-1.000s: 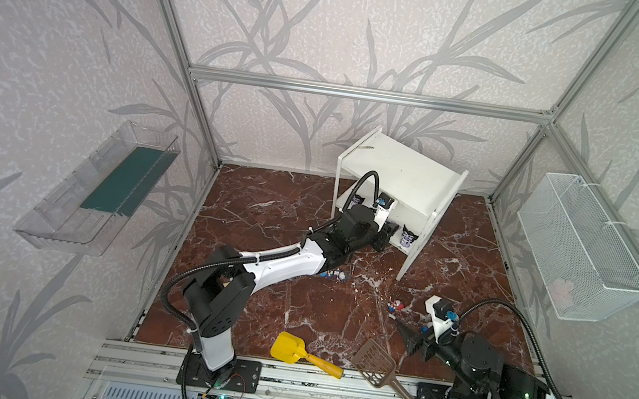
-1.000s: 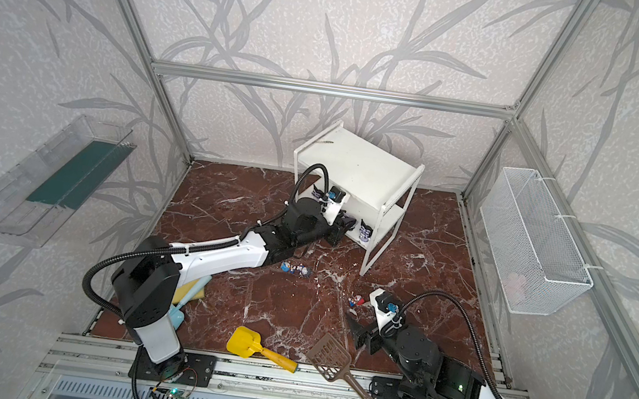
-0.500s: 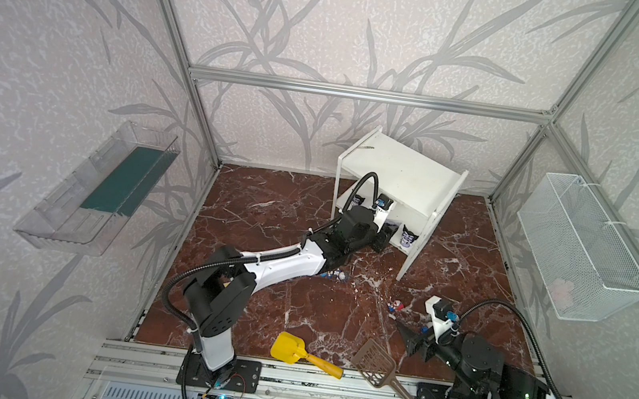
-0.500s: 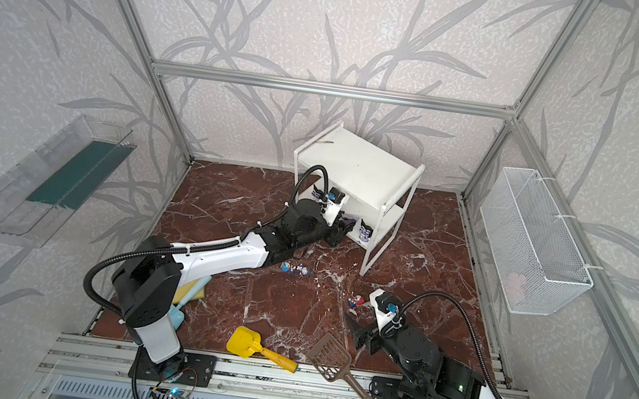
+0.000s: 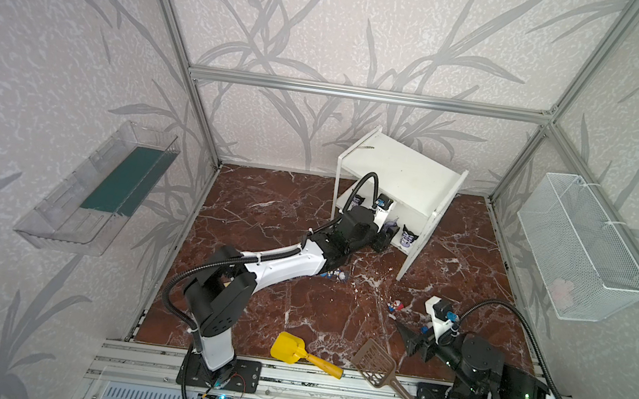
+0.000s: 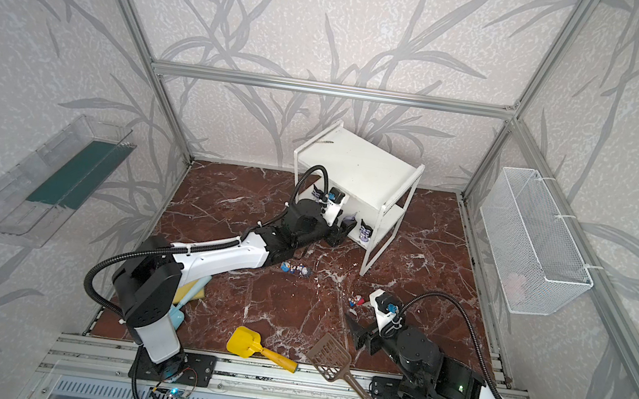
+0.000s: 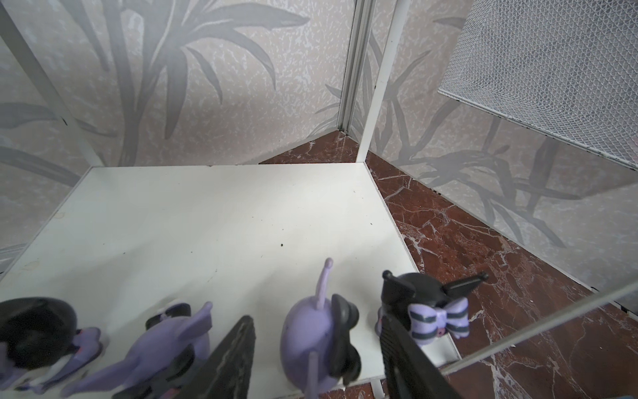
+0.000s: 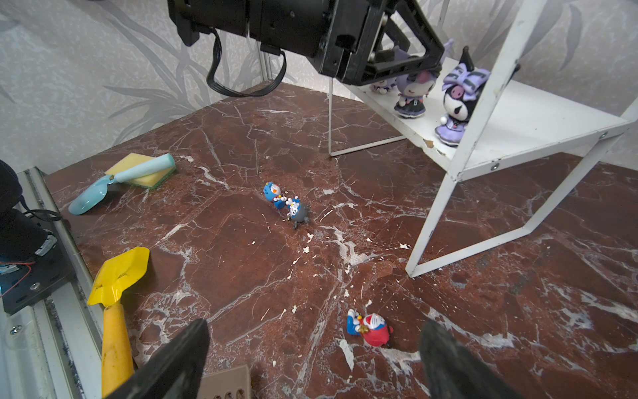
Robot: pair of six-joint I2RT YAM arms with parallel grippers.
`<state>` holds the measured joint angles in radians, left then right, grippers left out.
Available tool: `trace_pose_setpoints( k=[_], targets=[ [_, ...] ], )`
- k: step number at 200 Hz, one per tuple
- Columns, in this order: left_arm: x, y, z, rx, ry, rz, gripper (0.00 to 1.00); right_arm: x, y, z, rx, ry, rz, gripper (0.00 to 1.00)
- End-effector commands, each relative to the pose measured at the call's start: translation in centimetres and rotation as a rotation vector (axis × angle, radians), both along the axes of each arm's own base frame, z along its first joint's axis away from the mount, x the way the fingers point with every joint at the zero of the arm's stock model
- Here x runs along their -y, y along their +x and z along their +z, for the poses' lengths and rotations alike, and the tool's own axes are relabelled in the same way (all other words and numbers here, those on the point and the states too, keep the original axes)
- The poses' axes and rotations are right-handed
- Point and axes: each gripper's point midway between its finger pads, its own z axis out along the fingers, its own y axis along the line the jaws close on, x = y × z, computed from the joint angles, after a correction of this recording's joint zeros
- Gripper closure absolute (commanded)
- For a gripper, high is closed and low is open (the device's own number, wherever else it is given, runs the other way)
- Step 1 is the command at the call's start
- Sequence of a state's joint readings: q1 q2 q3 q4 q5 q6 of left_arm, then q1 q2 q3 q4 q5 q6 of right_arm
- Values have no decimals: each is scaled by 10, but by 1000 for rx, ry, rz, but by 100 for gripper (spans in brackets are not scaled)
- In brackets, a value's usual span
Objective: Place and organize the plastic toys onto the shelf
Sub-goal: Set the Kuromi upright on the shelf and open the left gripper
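- Left gripper (image 7: 316, 321): jaws spread, straddling but clear of the purple figurine (image 7: 307, 335), which stands upright at the front edge of the shelf (image 7: 207, 214) lower tier.
- Advise a straight withdrawal, since neighbouring figurines (image 7: 435, 311) stand close.
- Right gripper (image 8: 316, 328): spread and empty, near the red-headed figurine (image 8: 371, 328) lying on the surface (image 8: 224, 276).

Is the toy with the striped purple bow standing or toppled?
Standing: the bow toy is upright on its base on the shelf's lower board.
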<state>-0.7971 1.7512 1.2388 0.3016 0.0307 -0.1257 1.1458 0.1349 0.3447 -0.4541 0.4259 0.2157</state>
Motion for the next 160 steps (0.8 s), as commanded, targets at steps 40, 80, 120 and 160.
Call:
trace_pose_setpoints(
  k=[40, 80, 120, 160],
  targets=[
    [-6, 6, -10, 0, 30, 28, 37, -1, -1, 0, 4, 11, 8, 5],
    [-10, 5, -2, 22, 32, 33, 33, -1, -1, 0, 5, 10, 10, 5],
    [-15, 1, 6, 34, 35, 42, 33, -1, -1, 0, 6, 10, 9, 5],
    [-23, -3, 7, 41, 43, 51, 33, -1, -1, 0, 6, 10, 10, 5]
  ],
)
